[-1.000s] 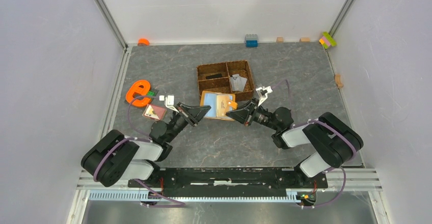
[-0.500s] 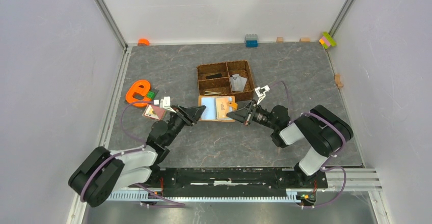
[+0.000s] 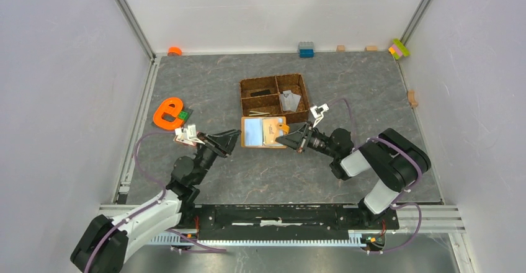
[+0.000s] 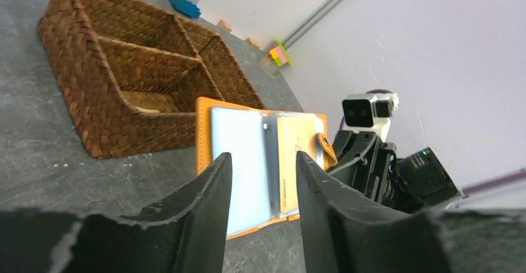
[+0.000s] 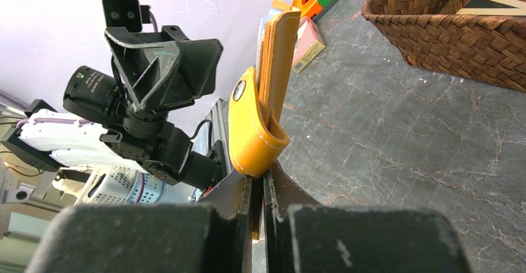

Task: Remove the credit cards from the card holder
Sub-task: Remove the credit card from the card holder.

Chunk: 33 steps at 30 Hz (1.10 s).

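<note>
Left end effector (image 3: 231, 138) now stands part-open and empty. It has let go of the left edge of the holder (image 3: 263, 132) and drawn back to the near left, just clear of it. Right end effector (image 5: 259, 183) is pinched narrow on the holder's right edge. The holder is held spread open above the table (image 3: 372, 87), just near of the tray (image 3: 242, 99). With the holder pinned open, I judge the left side is free to go in for a card. Counted: two end effectors, one holder, one tray of three compartments, and one beige card (image 4: 291, 161) showing in the holder's right half. Whether more are tucked inside cannot be told.
</note>
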Each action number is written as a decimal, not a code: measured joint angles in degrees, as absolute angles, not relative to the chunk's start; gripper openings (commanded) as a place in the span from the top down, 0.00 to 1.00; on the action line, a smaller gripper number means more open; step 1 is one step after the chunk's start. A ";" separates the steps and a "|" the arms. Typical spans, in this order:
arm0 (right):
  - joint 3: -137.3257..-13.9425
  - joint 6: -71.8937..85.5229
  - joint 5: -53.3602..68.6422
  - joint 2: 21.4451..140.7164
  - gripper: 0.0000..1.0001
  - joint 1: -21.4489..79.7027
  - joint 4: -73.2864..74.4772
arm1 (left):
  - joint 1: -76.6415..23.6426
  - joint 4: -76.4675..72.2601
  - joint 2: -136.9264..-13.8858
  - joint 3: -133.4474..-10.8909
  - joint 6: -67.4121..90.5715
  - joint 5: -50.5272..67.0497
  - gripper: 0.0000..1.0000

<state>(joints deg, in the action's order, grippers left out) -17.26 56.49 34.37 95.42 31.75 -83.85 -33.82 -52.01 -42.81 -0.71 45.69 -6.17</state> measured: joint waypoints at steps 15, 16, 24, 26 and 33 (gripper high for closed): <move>-17.26 56.27 35.92 93.49 1.00 31.88 -83.88 | -33.89 -70.85 -71.77 -6.44 44.53 16.01 0.61; -17.26 56.27 36.05 93.49 1.00 31.90 -83.88 | -33.89 -71.77 -72.58 -6.90 44.75 17.08 0.62; -18.00 56.05 36.69 93.47 1.00 32.80 -83.88 | -33.82 -75.64 -75.18 -9.06 45.84 20.10 0.63; -18.04 55.70 36.69 93.47 1.00 32.91 -83.88 | -33.82 -76.07 -75.94 -9.06 46.04 20.08 0.65; -18.50 54.96 36.62 93.43 1.00 32.99 -83.88 | -33.50 -78.06 -77.08 -9.06 46.76 19.94 0.54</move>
<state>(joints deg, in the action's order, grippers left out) -18.50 54.96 36.62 93.43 32.99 -83.88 -33.50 -78.06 -77.08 -9.06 46.76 19.94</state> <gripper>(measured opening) 0.080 0.384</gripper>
